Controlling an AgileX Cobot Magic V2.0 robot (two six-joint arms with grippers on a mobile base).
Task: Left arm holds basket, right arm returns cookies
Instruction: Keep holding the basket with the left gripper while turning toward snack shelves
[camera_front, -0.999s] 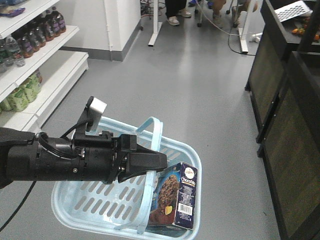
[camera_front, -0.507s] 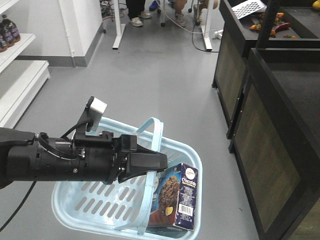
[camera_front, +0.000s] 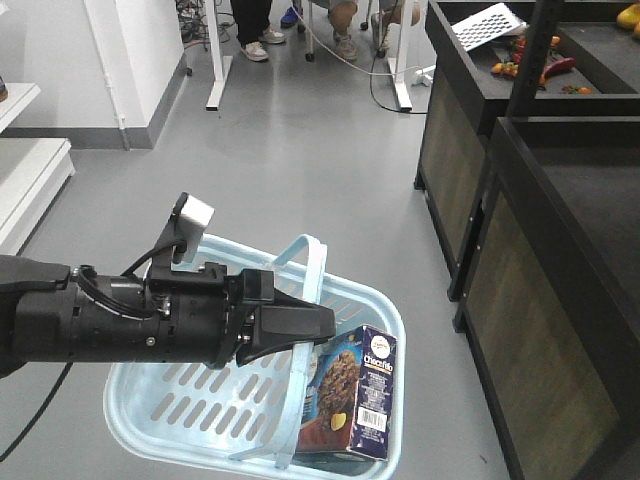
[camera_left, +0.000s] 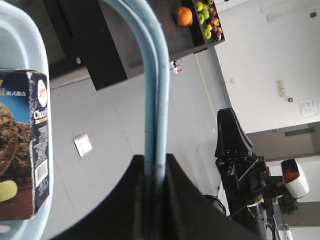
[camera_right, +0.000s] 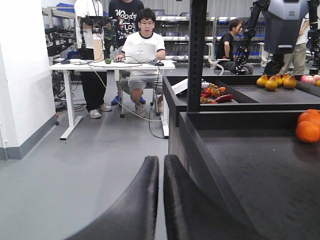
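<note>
My left gripper (camera_front: 325, 322) is shut on the hoop handle (camera_front: 312, 262) of the light blue basket (camera_front: 150, 435), which hangs above the grey floor. The left wrist view shows the handle (camera_left: 155, 75) pinched between the black jaws of the left gripper (camera_left: 154, 161). The cookies (camera_front: 352, 395), a dark navy box, stand upright in the basket's near right corner; the box (camera_left: 22, 150) also shows there beside the basket rim (camera_left: 31, 40). My right gripper (camera_right: 161, 161) is shut with nothing in it, pointing level ahead beside a black stand; it also shows as the right gripper (camera_left: 229, 131).
Black produce stands (camera_front: 540, 210) run along the right, holding oranges (camera_right: 307, 125), pears (camera_right: 272, 81) and peppers (camera_right: 215, 93). The end of a white shelf (camera_front: 25, 175) is at the left. People sit at a white desk (camera_right: 112, 65) ahead.
The whole view has swung right: the drink shelves slid out at the left and the black stands came further in. Arm, basket and box keep their pose.
</note>
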